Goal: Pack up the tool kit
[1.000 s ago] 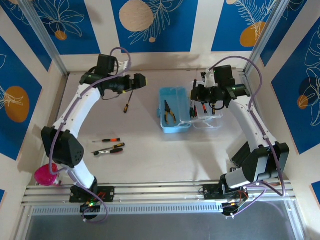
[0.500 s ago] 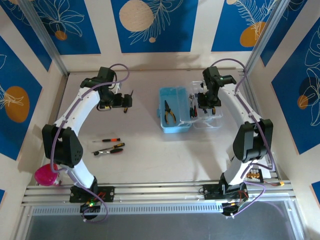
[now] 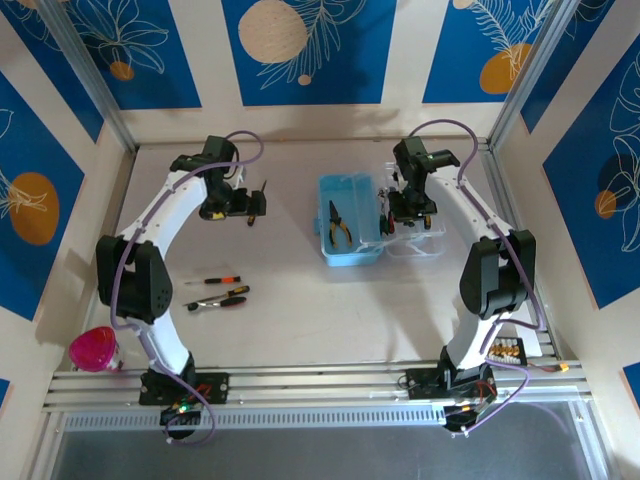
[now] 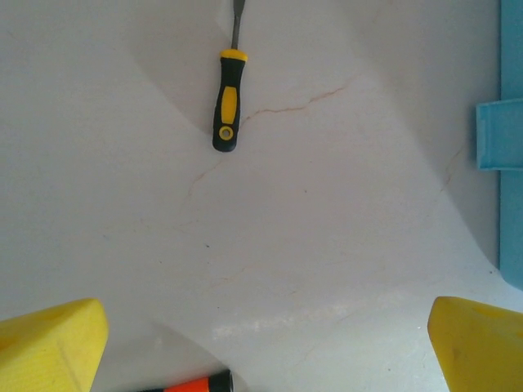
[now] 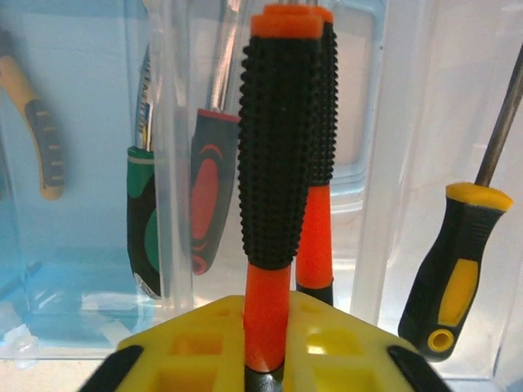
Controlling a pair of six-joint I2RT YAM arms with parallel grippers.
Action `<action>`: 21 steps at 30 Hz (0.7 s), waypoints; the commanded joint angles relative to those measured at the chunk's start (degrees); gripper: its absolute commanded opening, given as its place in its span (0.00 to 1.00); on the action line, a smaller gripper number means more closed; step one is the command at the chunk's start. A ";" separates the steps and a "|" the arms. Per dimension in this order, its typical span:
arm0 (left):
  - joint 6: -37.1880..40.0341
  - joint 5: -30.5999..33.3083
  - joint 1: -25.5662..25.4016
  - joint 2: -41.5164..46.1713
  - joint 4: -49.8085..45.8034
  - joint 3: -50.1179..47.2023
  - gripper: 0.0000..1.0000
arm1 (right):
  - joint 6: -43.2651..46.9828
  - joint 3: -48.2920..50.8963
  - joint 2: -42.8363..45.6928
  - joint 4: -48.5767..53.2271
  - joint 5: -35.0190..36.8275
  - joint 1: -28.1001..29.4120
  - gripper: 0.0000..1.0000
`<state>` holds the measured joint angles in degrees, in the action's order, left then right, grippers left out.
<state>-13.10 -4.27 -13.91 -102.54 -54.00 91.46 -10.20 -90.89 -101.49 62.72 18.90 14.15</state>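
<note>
Tool kit case [image 3: 350,235] lies open mid-frame on the tabletop [image 3: 300,320]; the right tool [image 3: 398,212] has swung over it with an orange-black screwdriver [image 5: 278,163] between its jaws, grip indeterminate, so stowing is imminent; left tool [image 3: 253,205] hangs wide open upper left.

Passing freely over bare desk [image 3: 300,330] mid & front-centre. Hovering left pincer [image 4: 261,351], spread wide, over clear surface; meeting only yellow-black screwdriver [image 4: 226,98] ahead, lying flat, well apart from blue case [image 4: 502,135] at rt. Squeezing right pincer [image 5: 265,347] in among case walls: orange-black handle [image 5: 278,147] standing upright directly in front, other handles [image 5: 204,188] close behind clear divider [image 5: 170,122]. Skirting small tools [image 3: 228,298] & pink cup [image 3: 92,348] front-left.
</note>
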 commanded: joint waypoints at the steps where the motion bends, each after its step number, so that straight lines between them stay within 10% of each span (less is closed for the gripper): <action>1: 0.29 2.65 0.88 -0.77 -1.19 1.53 1.00 | 1.14 -2.87 1.14 2.85 -0.57 -0.18 0.29; 9: -1.06 2.63 1.30 -1.29 1.85 -0.05 1.00 | 2.38 -8.18 3.90 6.95 -1.08 0.07 0.62; 14: 0.51 4.07 0.91 -6.24 3.15 2.04 1.00 | 1.10 -7.03 7.97 4.45 -5.05 1.97 1.00; 21: 6.64 9.86 0.61 -16.98 0.54 10.59 0.93 | -5.82 -5.09 8.09 -1.83 -10.35 6.95 0.99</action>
<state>-10.09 1.50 -13.30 -116.77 -51.72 97.69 -12.12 -96.86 -92.58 63.53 12.69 19.49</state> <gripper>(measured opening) 0.946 0.992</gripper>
